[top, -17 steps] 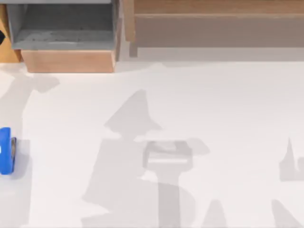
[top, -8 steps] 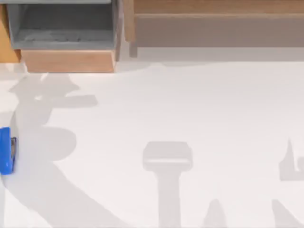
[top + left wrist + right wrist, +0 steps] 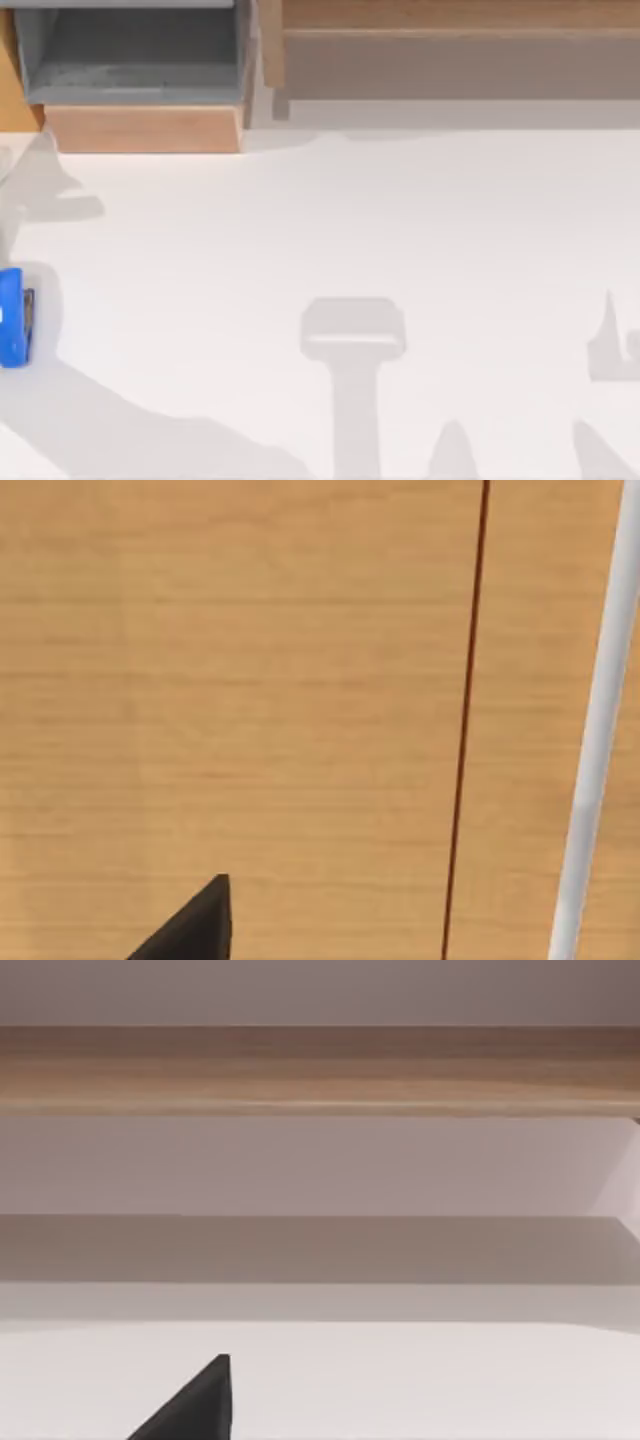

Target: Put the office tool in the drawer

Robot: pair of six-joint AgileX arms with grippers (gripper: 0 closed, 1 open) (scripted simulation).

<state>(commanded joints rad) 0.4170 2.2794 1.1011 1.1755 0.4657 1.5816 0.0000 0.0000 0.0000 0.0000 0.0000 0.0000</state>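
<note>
The office tool (image 3: 11, 318), a small bright-blue oblong with a thin grey metal edge, lies on the white table at the far left edge of the top view, partly cut off by it. The drawer (image 3: 145, 128) stands pulled out at the back left, grey inside showing behind its light-wood front panel, well beyond the tool. A black tip of my left gripper (image 3: 195, 930) shows against a light-wood surface in the left wrist view. A black tip of my right gripper (image 3: 195, 1410) shows above the white table, facing the shelf.
A wide wooden shelf (image 3: 450, 60) with a brown-grey panel runs along the back right, also in the right wrist view (image 3: 320, 1070). Arm shadows lie on the white table (image 3: 350, 230) at the left edge and along the front.
The large shadow of the left arm has swept from the table's middle toward its left edge. The office tool and the drawer have stayed where they were.
</note>
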